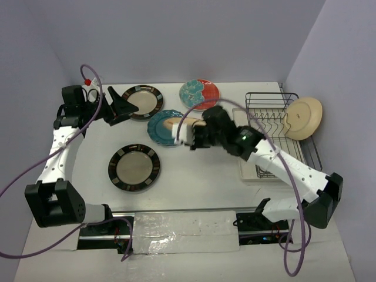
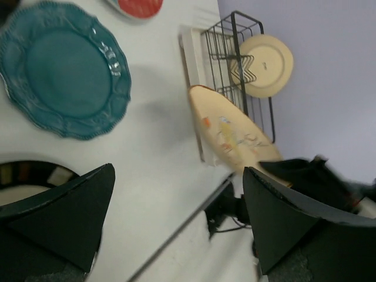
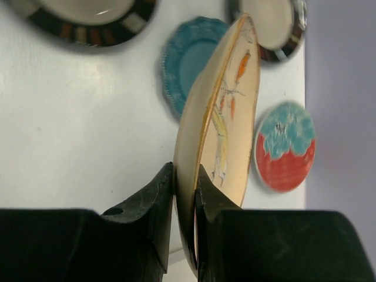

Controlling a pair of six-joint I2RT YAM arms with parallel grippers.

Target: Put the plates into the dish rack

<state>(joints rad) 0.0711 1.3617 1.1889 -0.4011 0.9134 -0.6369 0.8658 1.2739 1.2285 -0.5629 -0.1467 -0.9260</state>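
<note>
Right hand (image 3: 184, 176) clamping painted plate (image 3: 232, 117), rack (image 1: 264, 103) — cream plate (image 1: 305, 117)

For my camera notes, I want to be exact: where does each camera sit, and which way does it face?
Top: fixed above and behind the bases, looking down at the table; both arms show.
Left wrist: on the left arm, facing across the table to the rack; the open left pincer frames the bottom.
Right wrist: on the right arm, looking along the tan plate that the right pincer clamps.
Shared: the tan plate and the teal plate appear in all three.
</note>
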